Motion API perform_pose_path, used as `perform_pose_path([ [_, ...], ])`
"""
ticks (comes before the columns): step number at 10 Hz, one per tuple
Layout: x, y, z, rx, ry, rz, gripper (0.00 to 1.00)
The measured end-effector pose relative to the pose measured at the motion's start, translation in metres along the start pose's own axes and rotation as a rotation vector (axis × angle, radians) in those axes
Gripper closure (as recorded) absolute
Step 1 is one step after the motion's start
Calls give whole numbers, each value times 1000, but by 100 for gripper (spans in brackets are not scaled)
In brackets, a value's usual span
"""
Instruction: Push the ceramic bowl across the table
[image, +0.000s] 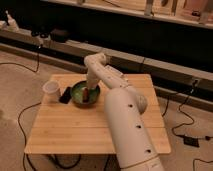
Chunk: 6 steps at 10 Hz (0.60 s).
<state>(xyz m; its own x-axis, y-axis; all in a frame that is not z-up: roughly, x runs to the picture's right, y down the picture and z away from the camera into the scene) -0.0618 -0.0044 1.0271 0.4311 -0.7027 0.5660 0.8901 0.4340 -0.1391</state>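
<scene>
The green ceramic bowl (80, 93) sits on the left half of the light wooden table (75, 132), with a small brownish item inside it. My white arm rises from the lower right, bends over the table's far edge and comes down onto the bowl. The gripper (90, 87) is down inside the bowl. Whether it touches the bowl is not visible.
A white translucent cup (51, 89) stands at the table's left edge. A black phone (65, 95) lies between the cup and the bowl. Cables run over the floor on both sides, and a dark low shelf runs behind the table.
</scene>
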Motion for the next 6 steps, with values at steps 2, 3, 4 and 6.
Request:
perform_pose_path([
  [2, 13, 23, -3, -27, 15, 39, 100],
  [3, 17, 33, -6, -36, 21, 53, 100],
  [4, 21, 47, -8, -49, 25, 73, 100],
  [6, 23, 66, -10, -68, 28, 101, 100],
])
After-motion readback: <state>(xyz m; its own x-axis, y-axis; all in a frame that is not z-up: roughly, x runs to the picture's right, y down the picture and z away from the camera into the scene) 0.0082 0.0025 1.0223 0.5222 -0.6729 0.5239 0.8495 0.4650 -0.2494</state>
